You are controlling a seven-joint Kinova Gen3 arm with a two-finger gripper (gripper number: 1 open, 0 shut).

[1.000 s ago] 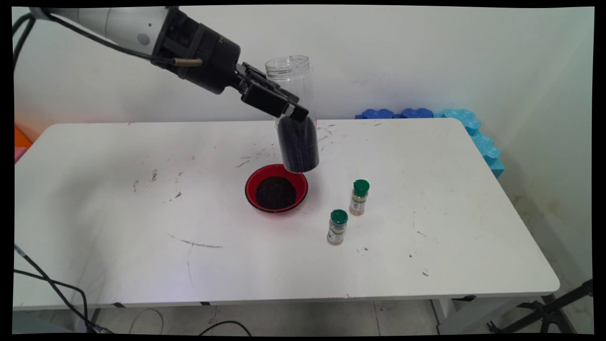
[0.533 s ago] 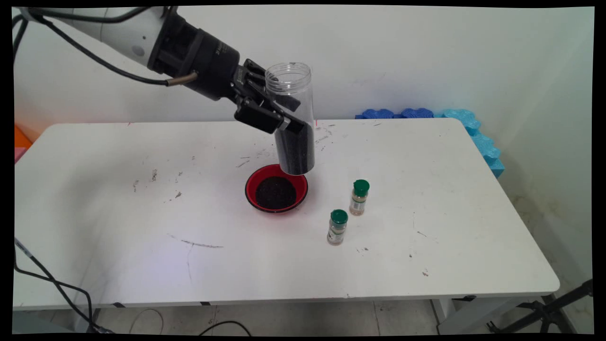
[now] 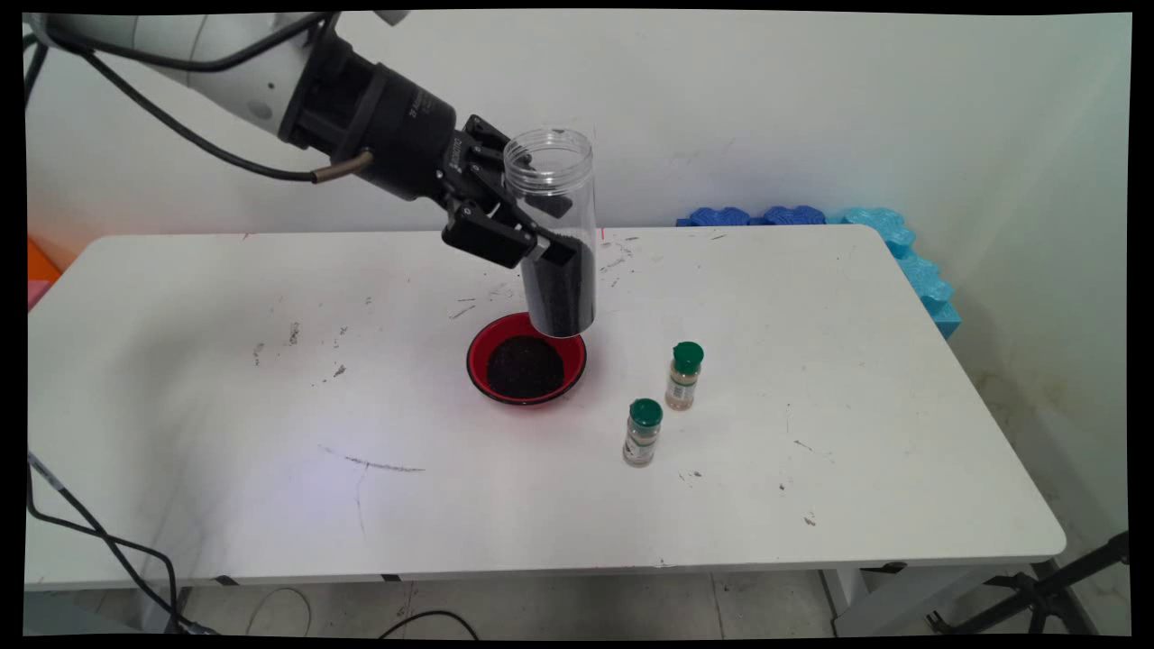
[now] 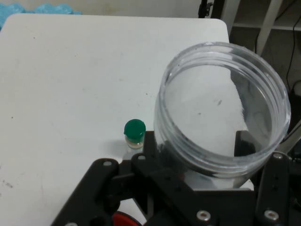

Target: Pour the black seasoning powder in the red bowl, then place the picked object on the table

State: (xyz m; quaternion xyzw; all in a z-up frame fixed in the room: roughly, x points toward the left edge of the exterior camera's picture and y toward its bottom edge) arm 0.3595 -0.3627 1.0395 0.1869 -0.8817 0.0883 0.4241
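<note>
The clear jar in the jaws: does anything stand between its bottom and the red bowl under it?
Nothing visible does. The clear jar, upright and gripped at mid-height by the gripper, hangs just above the far rim of the red bowl, with open air between. Both green-capped spice bottles stand aside, to the right.

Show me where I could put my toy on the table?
Bare table lies left of the red bowl, and right of the two green-capped bottles. It's crowded around the bowl, where the gripper holds a jar.
</note>
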